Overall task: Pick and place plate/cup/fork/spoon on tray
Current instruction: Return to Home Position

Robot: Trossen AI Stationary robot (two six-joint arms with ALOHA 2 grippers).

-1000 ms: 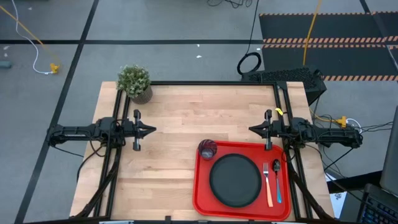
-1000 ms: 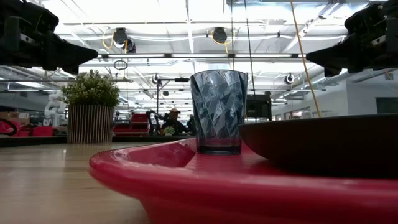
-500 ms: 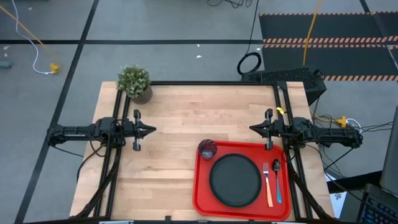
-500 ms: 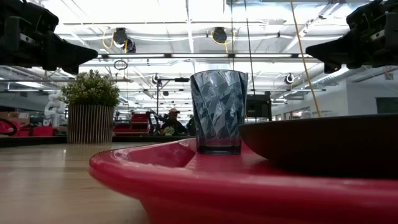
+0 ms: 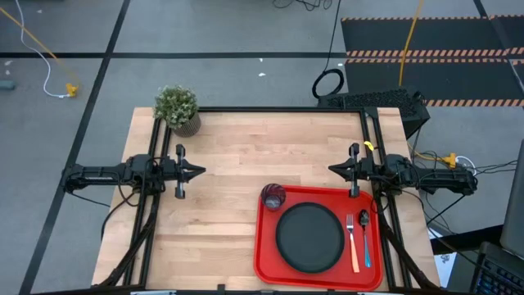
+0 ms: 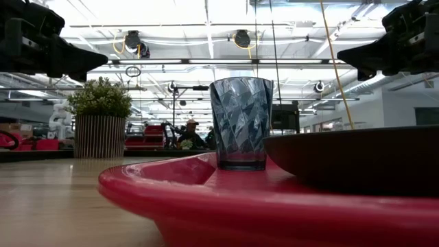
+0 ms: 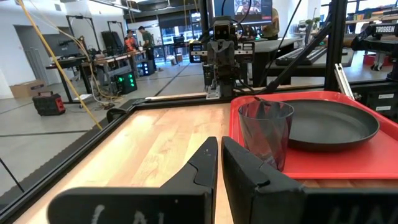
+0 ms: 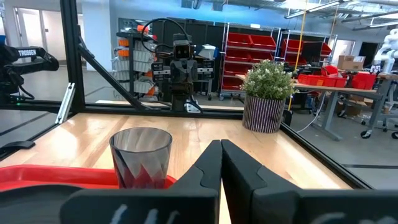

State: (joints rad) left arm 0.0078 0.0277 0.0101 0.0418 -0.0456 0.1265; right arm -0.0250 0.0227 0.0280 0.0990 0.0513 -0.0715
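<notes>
The red tray (image 5: 266, 260) lies on the near right part of the table. On it the black plate (image 5: 309, 238) lies flat in the middle. The glass cup (image 5: 273, 197) stands upright in the far left corner. The orange-handled fork (image 5: 353, 246) and the blue-handled spoon (image 5: 366, 244) lie side by side right of the plate. My left gripper (image 5: 202, 171) hovers shut at the table's left, pointing level toward the right. My right gripper (image 5: 331, 170) hovers shut just beyond the tray's far edge, pointing toward the left. Neither holds anything.
A potted plant (image 5: 178, 109) stands at the table's far left corner. A black frame (image 5: 278, 110) runs along the table's far edge and both sides. Bare wood (image 5: 213, 229) lies left of the tray and between the two grippers.
</notes>
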